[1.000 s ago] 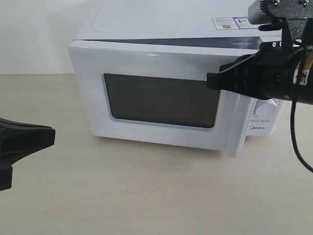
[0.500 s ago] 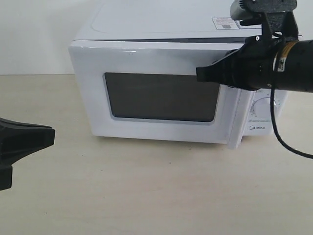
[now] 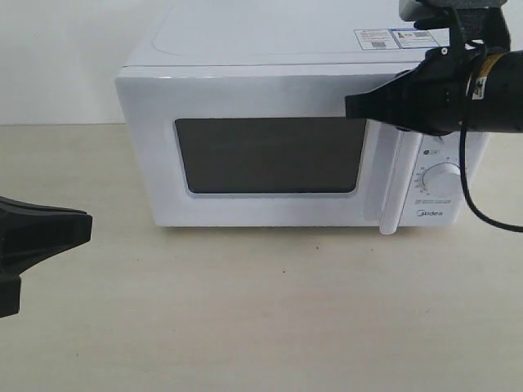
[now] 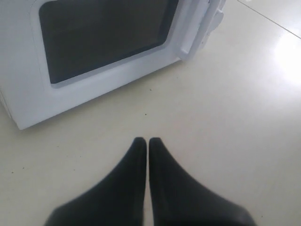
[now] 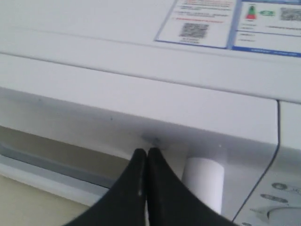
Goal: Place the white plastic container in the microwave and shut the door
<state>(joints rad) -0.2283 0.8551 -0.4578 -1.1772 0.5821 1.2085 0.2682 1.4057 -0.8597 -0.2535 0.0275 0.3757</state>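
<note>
Sitting on the pale table (image 3: 245,318), the microwave (image 3: 245,37) faces the exterior camera with its door (image 3: 151,163) flush against the body, no gap showing along the top edge or at the handle (image 3: 392,196) side. The dark window (image 3: 270,155) gives nothing away, so the white plastic container cannot be made out (if it is inside, the glass hides it).

The right gripper (image 3: 351,108) reaches in from the right at the height of the door's upper edge. Its two black fingers are pressed together with nothing between them, and their joined tips meet the white door face just above the window's upper right corner, beside the top of the handle. The right wrist view confirms it: the right gripper (image 5: 145,151) touches the door panel, with the handle's rounded top just beside it and the stickers (image 5: 207,21) on the lid above.

The left gripper (image 3: 86,230) hovers high over the table well to the left of the microwave. Its fingers (image 4: 136,155) are closed flat against each other, empty, pointing toward the door's lower edge.

One dial (image 3: 444,178) shows below the right arm.
</note>
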